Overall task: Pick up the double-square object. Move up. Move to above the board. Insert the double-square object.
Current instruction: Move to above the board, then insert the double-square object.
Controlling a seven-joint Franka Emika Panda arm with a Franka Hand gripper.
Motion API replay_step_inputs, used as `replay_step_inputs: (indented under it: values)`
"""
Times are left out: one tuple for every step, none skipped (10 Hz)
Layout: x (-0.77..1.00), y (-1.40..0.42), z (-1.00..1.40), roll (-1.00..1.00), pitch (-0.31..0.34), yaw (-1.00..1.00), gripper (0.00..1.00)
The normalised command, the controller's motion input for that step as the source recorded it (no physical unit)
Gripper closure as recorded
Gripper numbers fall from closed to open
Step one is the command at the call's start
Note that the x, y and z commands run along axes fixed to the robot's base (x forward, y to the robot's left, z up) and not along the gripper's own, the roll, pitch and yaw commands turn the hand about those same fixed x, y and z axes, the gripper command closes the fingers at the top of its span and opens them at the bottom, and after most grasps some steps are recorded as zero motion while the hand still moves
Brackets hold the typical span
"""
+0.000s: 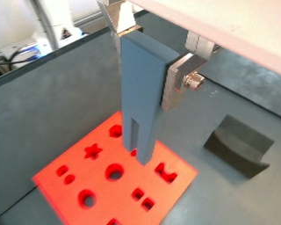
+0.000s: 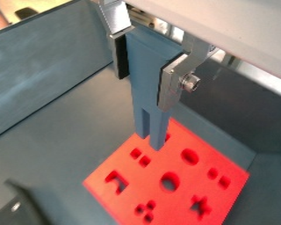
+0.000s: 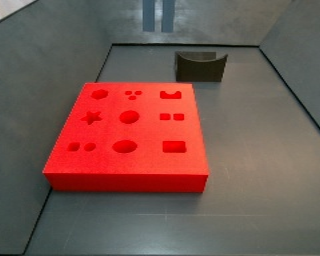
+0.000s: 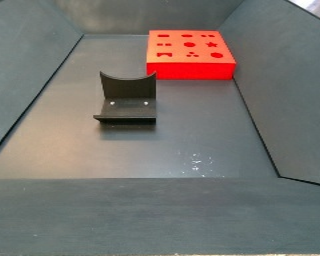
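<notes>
The gripper (image 1: 151, 54) clamps the double-square object (image 1: 140, 97) above the board (image 1: 113, 176).

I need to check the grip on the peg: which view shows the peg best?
A wrist view: the peg fills it, clamped in the claw above the board. Both wrist views show that. A side view catches only its tip; the remaining side view shows none.

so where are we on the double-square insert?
Pick and lift look done: the gripper has its jaws shut on the double-square object, held upright and well clear of the floor. In both wrist views the peg hangs over the board, so the move above looks about done. In a side view only its lower tip shows, high up. Left: lower it into the matching cutout; every cutout is still empty.
</notes>
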Motion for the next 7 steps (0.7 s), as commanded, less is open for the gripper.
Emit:
replay_step_inputs:
  values:
    - [0.08, -0.38, 0.09, 0.02, 0.135, 0.0, 1.0]
    - [0.08, -0.26, 0.06, 0.01, 0.123, 0.0, 1.0]
    - [0.0, 0.0, -0.43, 0.35, 0.009, 0.08, 1.0]
    - [0.22, 0.11, -0.31, 0.25, 0.0, 0.13, 1.0]
    - [0.39, 0.11, -0.29, 0.23, 0.029, 0.06, 1.0]
    - [0.37, 0.07, -0.31, 0.27, 0.02, 0.07, 1.0]
    - [0.45, 0.0, -0.47, 0.21, -0.043, 0.0, 1.0]
